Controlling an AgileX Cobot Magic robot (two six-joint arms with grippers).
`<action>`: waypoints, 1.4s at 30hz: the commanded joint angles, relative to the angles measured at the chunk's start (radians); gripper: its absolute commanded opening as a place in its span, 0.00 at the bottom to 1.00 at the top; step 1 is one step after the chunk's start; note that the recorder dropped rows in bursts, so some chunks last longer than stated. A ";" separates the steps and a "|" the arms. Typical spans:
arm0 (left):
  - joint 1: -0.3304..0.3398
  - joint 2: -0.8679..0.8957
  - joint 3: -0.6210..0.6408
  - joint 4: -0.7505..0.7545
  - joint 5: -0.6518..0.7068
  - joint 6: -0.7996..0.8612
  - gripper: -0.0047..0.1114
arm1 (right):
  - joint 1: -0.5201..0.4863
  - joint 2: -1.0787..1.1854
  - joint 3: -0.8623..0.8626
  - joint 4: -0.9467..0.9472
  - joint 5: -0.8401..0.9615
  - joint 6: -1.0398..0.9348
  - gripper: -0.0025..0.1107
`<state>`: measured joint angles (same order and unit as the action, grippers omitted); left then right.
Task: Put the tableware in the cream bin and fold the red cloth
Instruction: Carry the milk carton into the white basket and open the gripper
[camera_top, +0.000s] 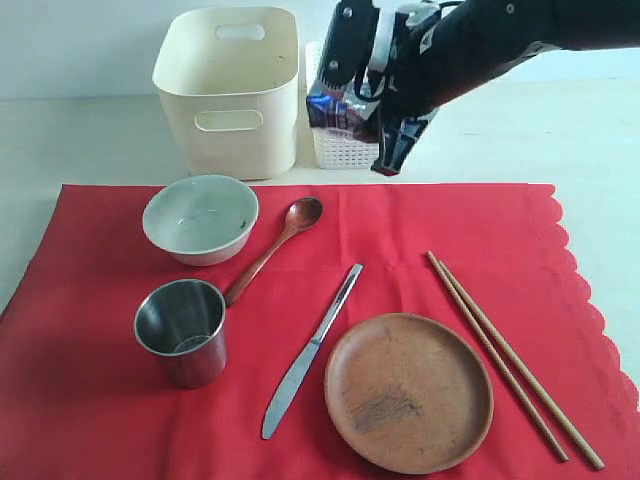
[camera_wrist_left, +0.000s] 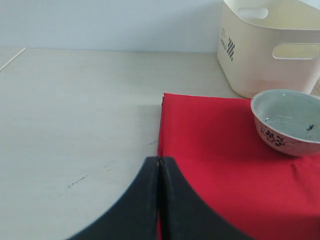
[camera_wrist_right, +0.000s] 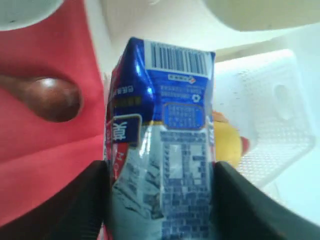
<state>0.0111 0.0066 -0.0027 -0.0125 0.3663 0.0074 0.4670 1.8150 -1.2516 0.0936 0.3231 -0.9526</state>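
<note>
The red cloth (camera_top: 90, 400) lies flat on the table. On it stand the pale bowl (camera_top: 200, 218), steel cup (camera_top: 182, 330), wooden spoon (camera_top: 275, 250), table knife (camera_top: 312, 350), brown plate (camera_top: 408, 392) and chopsticks (camera_top: 510, 360). Behind the bowl stands the cream bin (camera_top: 230, 90). My right gripper (camera_top: 372, 128) hangs over the cloth's far edge, shut on a blue-white milk carton (camera_wrist_right: 165, 150). Near the cloth's (camera_wrist_left: 215, 150) far left corner my left gripper (camera_wrist_left: 159, 165) is shut on nothing; the bowl (camera_wrist_left: 287, 120) and bin (camera_wrist_left: 270, 45) lie ahead of it. It is outside the exterior view.
A white lattice basket (camera_top: 345, 150) stands right of the cream bin, just behind the held carton. In the right wrist view this basket (camera_wrist_right: 265, 115) holds a yellow food piece (camera_wrist_right: 227, 142). Bare pale tabletop (camera_wrist_left: 75, 115) spreads left of the cloth.
</note>
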 joint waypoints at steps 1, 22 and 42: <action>0.002 -0.007 0.003 0.002 -0.013 0.001 0.04 | -0.052 0.006 -0.004 0.012 -0.271 0.152 0.02; 0.002 -0.007 0.003 0.002 -0.013 0.001 0.04 | -0.124 0.455 -0.503 0.090 -0.347 0.432 0.05; 0.002 -0.007 0.003 0.002 -0.013 0.001 0.04 | -0.132 0.453 -0.503 0.090 -0.403 0.721 0.69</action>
<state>0.0111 0.0066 -0.0027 -0.0125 0.3663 0.0074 0.3413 2.2760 -1.7482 0.1836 -0.0946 -0.2400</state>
